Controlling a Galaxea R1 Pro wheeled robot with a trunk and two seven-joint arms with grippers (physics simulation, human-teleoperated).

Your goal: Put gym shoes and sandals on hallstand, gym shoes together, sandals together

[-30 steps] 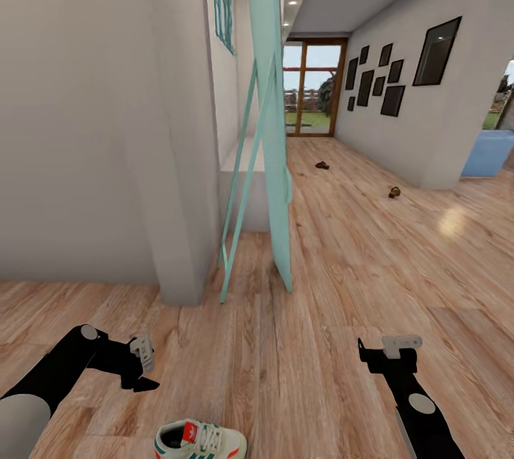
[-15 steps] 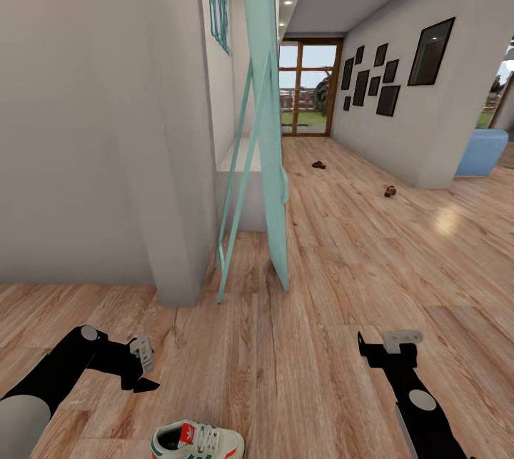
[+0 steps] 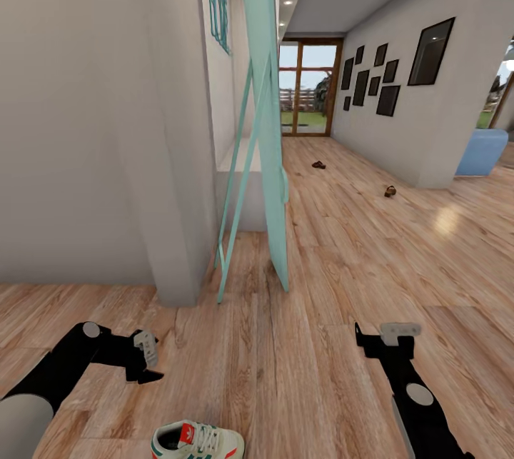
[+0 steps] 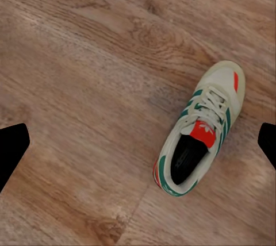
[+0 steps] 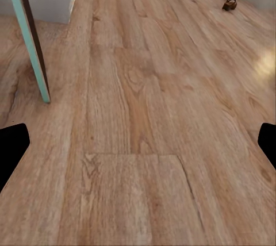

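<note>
Landmark: teal leaning panel, propped against the corridor wall.

Gym shoe: one, upright on the corridor floor, well short of the panel's foot, close in front of the robot; also seen at.

Sandals: one and another, far beyond the panel down the corridor, well apart.

Left gripper: spread wide, empty, near the shoe and above it.

Right gripper: fingers apart, nothing held.

Step, as judged: approach to the first shoe; nothing gathered yet.

Next move calls for lowering the left gripper over the shoe, jaws straddling its sides.
</note>
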